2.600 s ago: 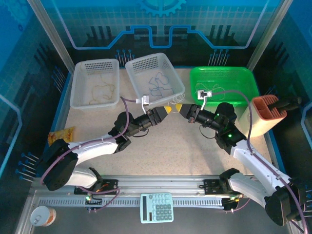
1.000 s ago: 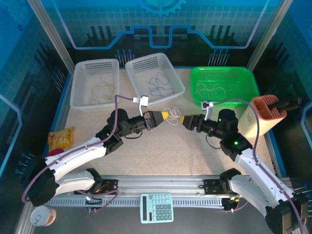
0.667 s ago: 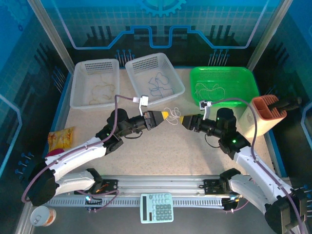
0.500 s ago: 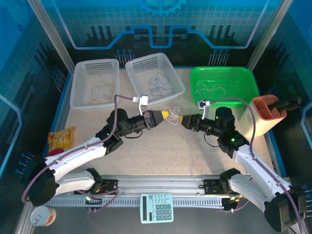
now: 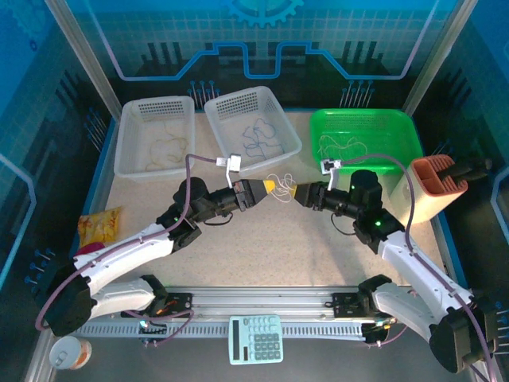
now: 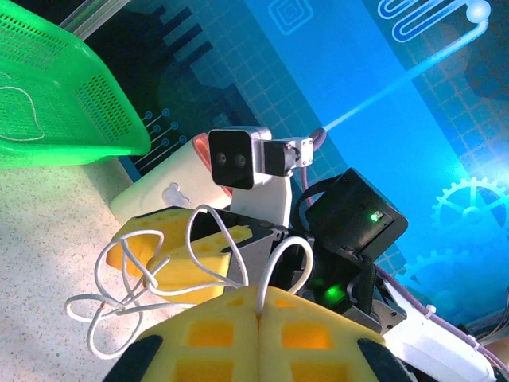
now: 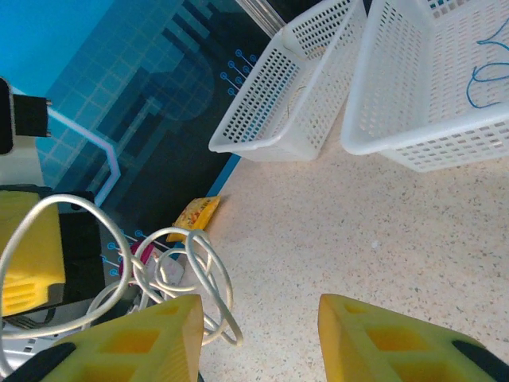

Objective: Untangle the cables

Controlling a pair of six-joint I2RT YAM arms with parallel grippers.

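A: Entry one, the left gripper?

B: Left gripper (image 5: 273, 186): over the middle of the table (image 5: 270, 247), pointing right. Its yellow pads are pressed flat together, clamped on the white cable (image 5: 281, 182). In the left wrist view the cable runs straight into the seam between the pads.

A: Condition of the white cable?

B: Thin and curly, with several loose loops caught up in one small bunch. It sits between the two gripper tips, just in front of the middle basket. Whether the lowest loops touch the tabletop, I cannot tell.

A: Entry two, the right gripper?

B: Right gripper (image 5: 296, 192): facing the left one, tips near each other. Its fingers (image 7: 151, 338) stand apart, with bare table showing in the gap. The loops lie by the inner edge of one finger; contact cannot be told.

A: Containers?

B: Three, along the far edge.
- Left white basket (image 5: 127, 139): a tan cable (image 5: 165, 148) inside.
- Middle white basket (image 5: 274, 111), set askew: a blue-grey cable (image 5: 258, 145) inside.
- Green basket (image 5: 394, 131), on the right: whitish cables (image 5: 338, 146) inside.

A: Sundries?

B: Four.
- Yellow snack packet (image 5: 101, 222), at the table's left edge.
- Orange-topped holder (image 5: 436, 179), at the right edge, beside the green basket.
- Pale green calculator (image 5: 256, 338), on the near ledge in front of the arm bases.
- Can (image 5: 67, 352), on the same ledge.
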